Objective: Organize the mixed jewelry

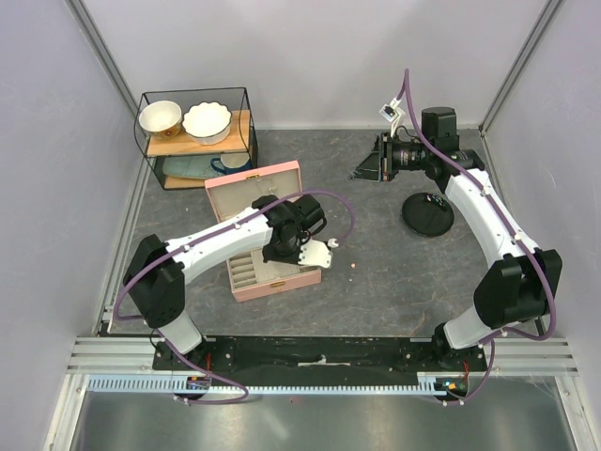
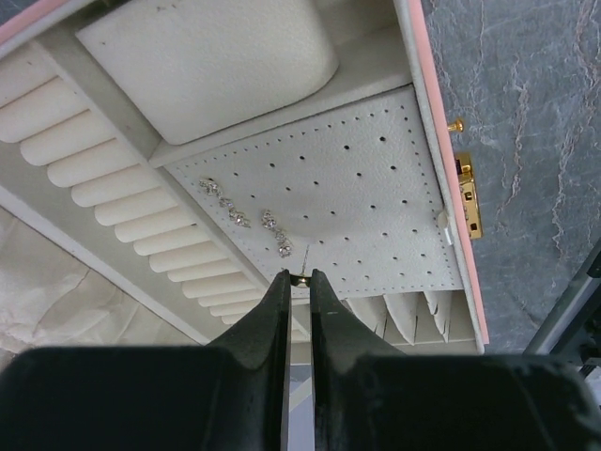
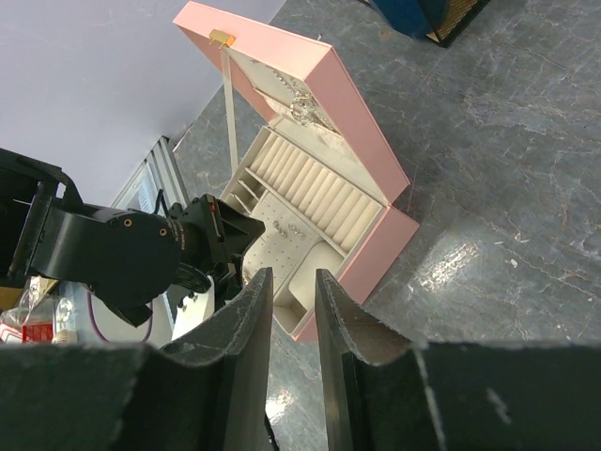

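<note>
The pink jewelry box (image 1: 252,184) lies open on the table. My left gripper (image 2: 300,278) hangs over its white perforated panel (image 2: 376,188), shut on a tiny gold stud (image 2: 301,276) whose thin pin points at the panel. Several small sparkly earrings (image 2: 235,215) sit in the panel just ahead of the fingertips. A tiny pale gold piece (image 1: 352,266) lies on the table to the right of the box. My right gripper (image 3: 293,278) is held high at the back right, open with nothing between its fingers, looking down at the box (image 3: 366,150).
A black round disc stand (image 1: 427,213) sits on the table under the right arm. A wire shelf (image 1: 197,132) with two bowls stands at the back left. Ring rolls (image 2: 113,178) and a cushion (image 2: 207,56) fill the box's other compartments.
</note>
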